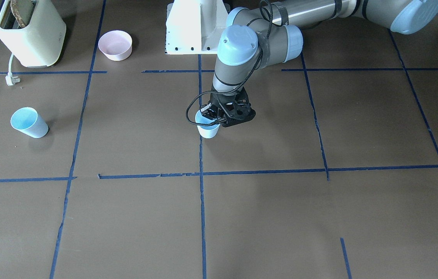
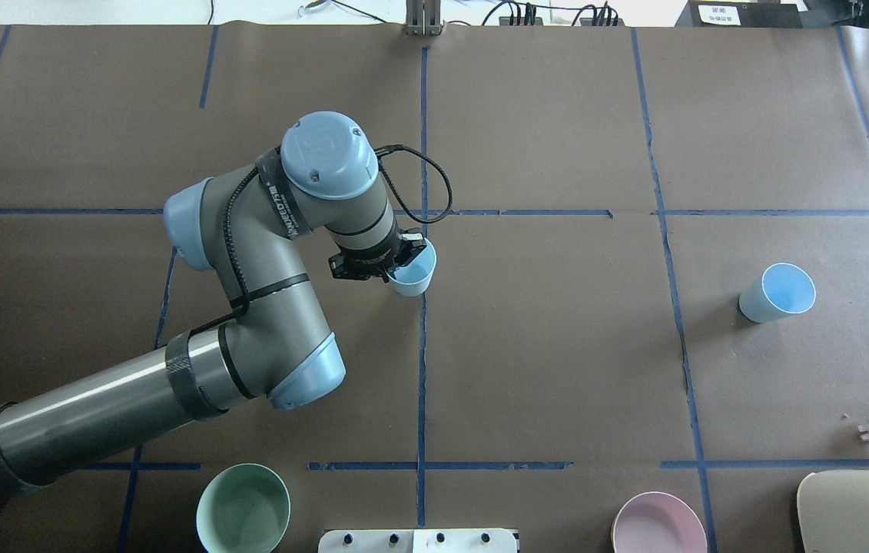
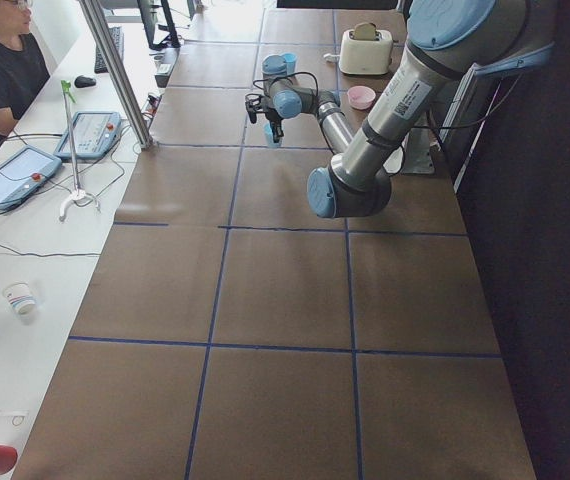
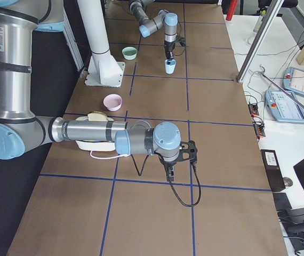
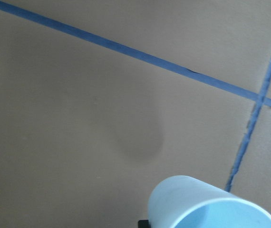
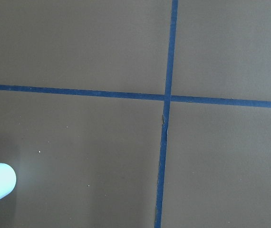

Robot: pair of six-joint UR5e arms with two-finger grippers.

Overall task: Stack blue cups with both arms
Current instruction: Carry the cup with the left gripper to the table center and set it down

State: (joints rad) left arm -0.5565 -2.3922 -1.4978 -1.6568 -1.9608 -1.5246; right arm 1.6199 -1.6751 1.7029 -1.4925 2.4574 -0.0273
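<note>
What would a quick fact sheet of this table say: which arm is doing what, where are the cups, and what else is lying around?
Left arm: left fingers grip the rim of the first blue cup, by the table's centre line
Right arm: at the table's far right end; cannot tell whether its fingers are open or shut
Second blue cup: stands alone on the robot's right side, opening up
Stacked: not yet
Also there: pink bowl, mint-green bowl, toaster
</note>
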